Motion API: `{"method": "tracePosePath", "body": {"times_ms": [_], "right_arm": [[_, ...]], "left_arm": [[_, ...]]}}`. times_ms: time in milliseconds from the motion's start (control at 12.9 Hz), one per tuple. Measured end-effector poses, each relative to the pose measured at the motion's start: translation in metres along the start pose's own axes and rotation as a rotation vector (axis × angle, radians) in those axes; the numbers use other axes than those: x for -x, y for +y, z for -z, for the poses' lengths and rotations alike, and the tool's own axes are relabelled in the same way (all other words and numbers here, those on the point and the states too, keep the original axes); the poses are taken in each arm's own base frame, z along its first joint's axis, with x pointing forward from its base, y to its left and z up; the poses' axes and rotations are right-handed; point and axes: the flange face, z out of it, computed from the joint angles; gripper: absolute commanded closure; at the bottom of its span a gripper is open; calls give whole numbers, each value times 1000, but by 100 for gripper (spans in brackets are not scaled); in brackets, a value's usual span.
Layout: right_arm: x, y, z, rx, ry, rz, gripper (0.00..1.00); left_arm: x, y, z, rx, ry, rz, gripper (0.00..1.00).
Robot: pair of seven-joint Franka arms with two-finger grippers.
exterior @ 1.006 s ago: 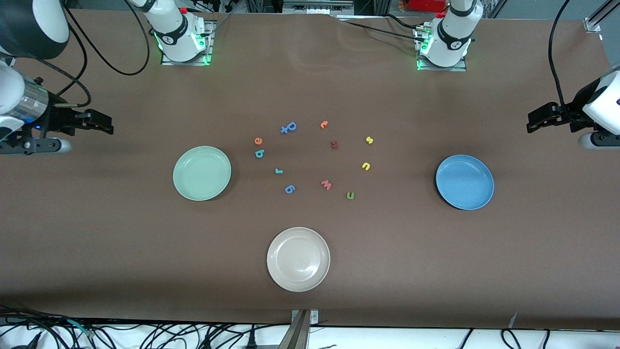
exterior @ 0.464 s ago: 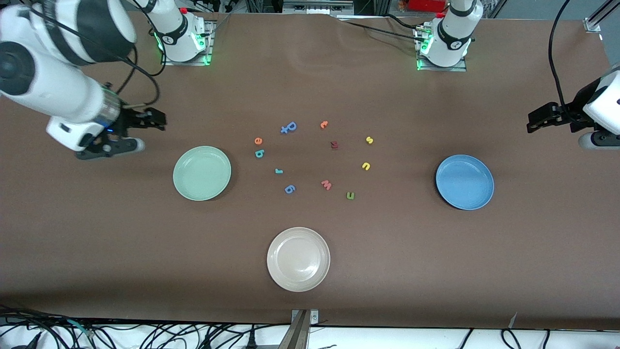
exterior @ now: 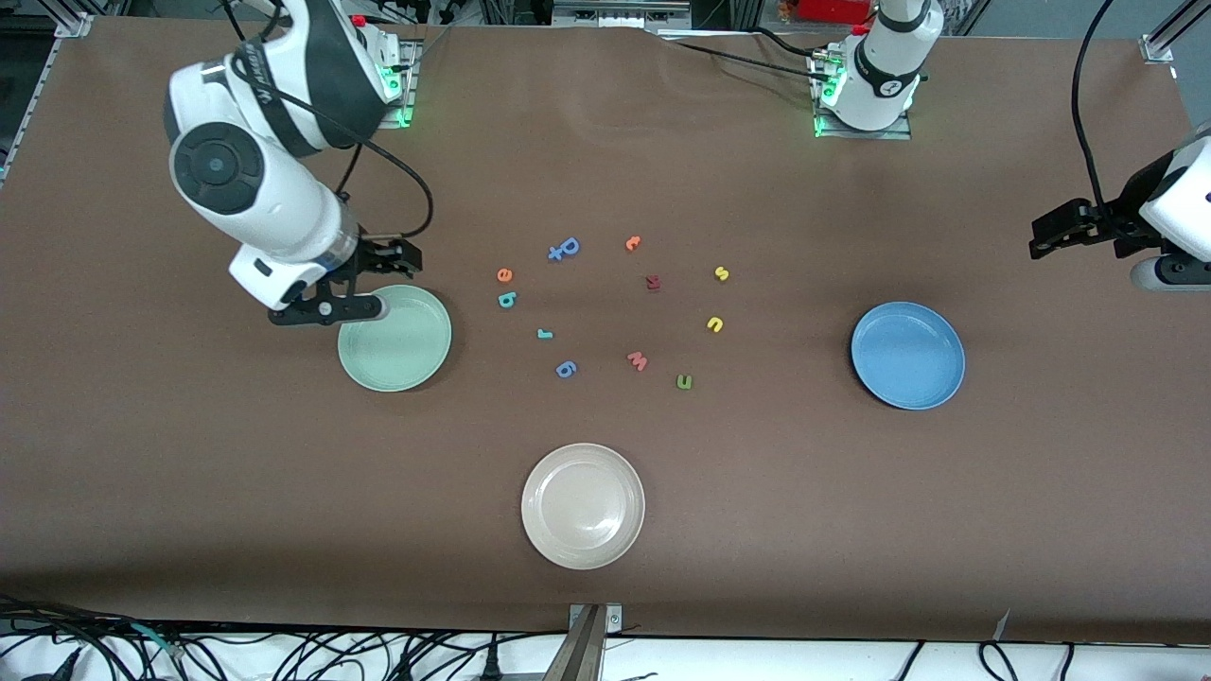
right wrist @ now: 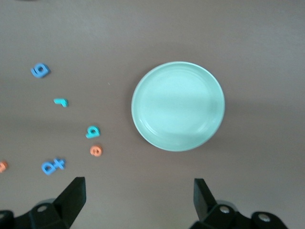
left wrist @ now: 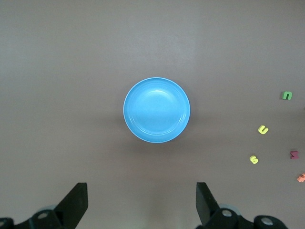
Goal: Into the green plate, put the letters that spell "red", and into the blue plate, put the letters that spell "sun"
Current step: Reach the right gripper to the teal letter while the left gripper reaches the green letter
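The green plate [exterior: 394, 339] [right wrist: 177, 106] is empty; beside it, toward the table's middle, lie the orange "e" [exterior: 504, 275] [right wrist: 96, 150], teal "d" [exterior: 507, 300] [right wrist: 93, 131] and teal "r" [exterior: 544, 333] [right wrist: 61, 101]. Toward the empty blue plate [exterior: 907, 356] [left wrist: 157, 110] lie the yellow "s" [exterior: 722, 273] [left wrist: 254, 160], yellow "u" [exterior: 715, 324] [left wrist: 262, 129] and green "n" [exterior: 684, 381] [left wrist: 287, 96]. My right gripper [exterior: 409, 257] [right wrist: 139, 198] hangs open and empty over the table at the green plate's rim. My left gripper [exterior: 1039, 238] [left wrist: 141, 200] waits open and empty over the left arm's end of the table.
Among the letters also lie a blue "p" [exterior: 564, 249], a blue "g" [exterior: 566, 368], a small orange letter [exterior: 633, 243], a dark red letter [exterior: 653, 282] and a salmon "w" [exterior: 638, 360]. A whitish-beige plate [exterior: 583, 506] sits nearer the front camera.
The right arm has swung in from the right arm's end of the table to the green plate's edge, its gripper staying open. The left arm, letters and plates have not moved.
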Motion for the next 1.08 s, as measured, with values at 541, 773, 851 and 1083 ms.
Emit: {"method": "tracePosePath", "body": {"times_ms": [541, 773, 851, 1083], "right_arm": [[-32, -96, -108, -67, 80, -256, 0], [-19, -156, -144, -96, 124, -359, 0], [-17, -169, -159, -105, 135, -382, 0], [-13, -190, -201, -101, 138, -389, 1]], "left_arm": [[-15, 25, -17, -3, 7, -44, 0], [-38, 116, -69, 13, -25, -130, 0], [-45, 151, -94, 36, -44, -139, 0], [-60, 228, -167, 82, -80, -138, 0]]}}
